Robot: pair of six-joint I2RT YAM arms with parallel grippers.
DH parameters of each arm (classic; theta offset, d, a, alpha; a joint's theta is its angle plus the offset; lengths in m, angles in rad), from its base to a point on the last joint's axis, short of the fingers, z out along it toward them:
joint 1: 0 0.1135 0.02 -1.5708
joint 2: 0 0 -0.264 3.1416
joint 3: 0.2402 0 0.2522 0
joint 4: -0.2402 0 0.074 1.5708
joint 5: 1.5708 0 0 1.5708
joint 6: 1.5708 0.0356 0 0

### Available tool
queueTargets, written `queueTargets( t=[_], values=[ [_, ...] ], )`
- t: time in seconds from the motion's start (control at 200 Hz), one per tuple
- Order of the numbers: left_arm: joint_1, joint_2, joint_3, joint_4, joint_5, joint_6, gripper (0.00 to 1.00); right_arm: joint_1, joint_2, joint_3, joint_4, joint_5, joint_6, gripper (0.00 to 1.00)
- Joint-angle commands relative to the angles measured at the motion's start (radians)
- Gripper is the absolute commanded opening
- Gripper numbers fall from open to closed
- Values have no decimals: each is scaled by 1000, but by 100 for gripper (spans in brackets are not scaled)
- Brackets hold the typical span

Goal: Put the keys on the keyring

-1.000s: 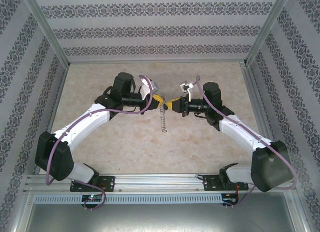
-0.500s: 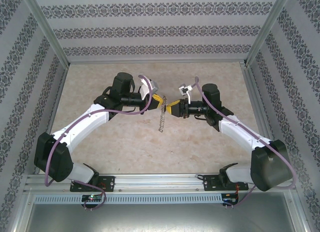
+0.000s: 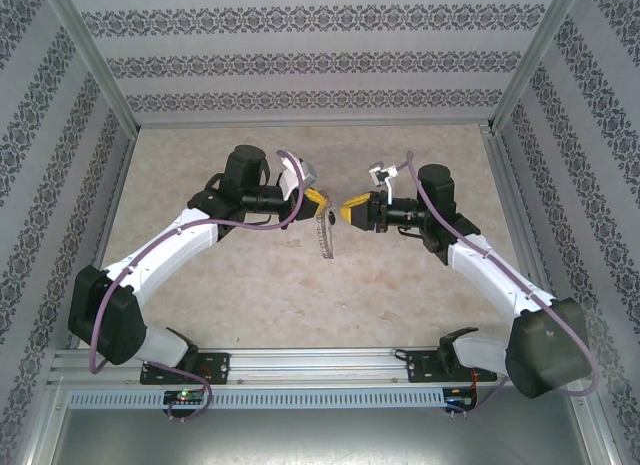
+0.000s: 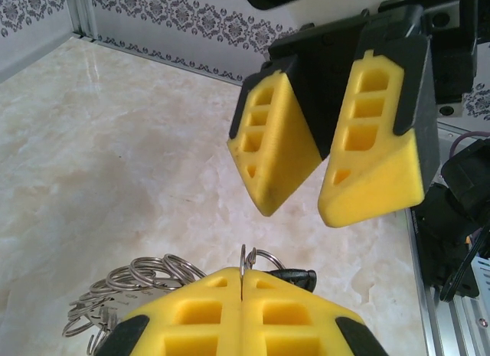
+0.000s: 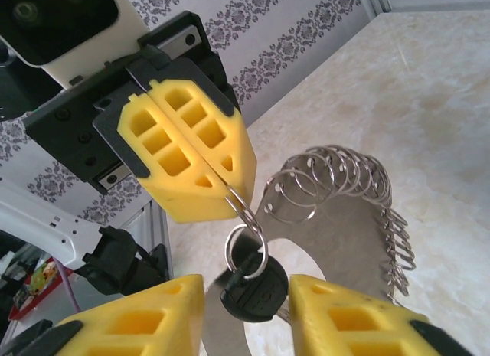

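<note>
We see the left gripper [image 3: 322,198] clamped tight, its two yellow fingers pressed flat together on a thin wire loop at the top of the keyring [image 3: 323,237], which hangs below it, clear of the table [image 3: 240,295], and reads from above as a short chain. From the right wrist the keyring [image 5: 337,218] is a broad, thin silver hoop with a dull brushed face, its outer edge fringed with many small bright wire loops that overlap like coils. The left gripper [image 5: 222,172] holds it by the loop at its fingertips, and a small split ring [image 5: 245,249] dangles from that pinched loop. The key [image 5: 253,295] hangs on this split ring, its rounded black plastic head glossy and faintly embossed; we cannot make out its blade. The right gripper [image 5: 243,295] stands parted, with the key's head just beyond the tips of its two yellow fingers; neither finger touches it. From the left wrist, the left gripper [image 4: 242,283] shows the loop emerging from its seam, the key [image 4: 295,277] just beyond it to the right, and the fringe of the keyring [image 4: 138,279] fanned out to the left. The right gripper [image 4: 295,207] hovers above, its wedge-shaped, matte, porous fingers pierced with rectangular pockets. The table is glossy beige marble pattern.
</note>
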Motion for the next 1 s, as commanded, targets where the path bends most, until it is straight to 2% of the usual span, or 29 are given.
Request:
queueTargets(
  t=[0.0, 0.52, 0.999],
  values=[
    [-10, -34, 21, 52, 46, 14, 0, 4, 29, 61, 44, -46, -5, 39],
    [-9, -31, 30, 41, 64, 16, 0, 46, 107, 103, 51, -68, -30, 38],
    [-10, 15, 77, -21, 139, 24, 0, 45, 143, 126, 61, -74, -46, 34]
  ],
)
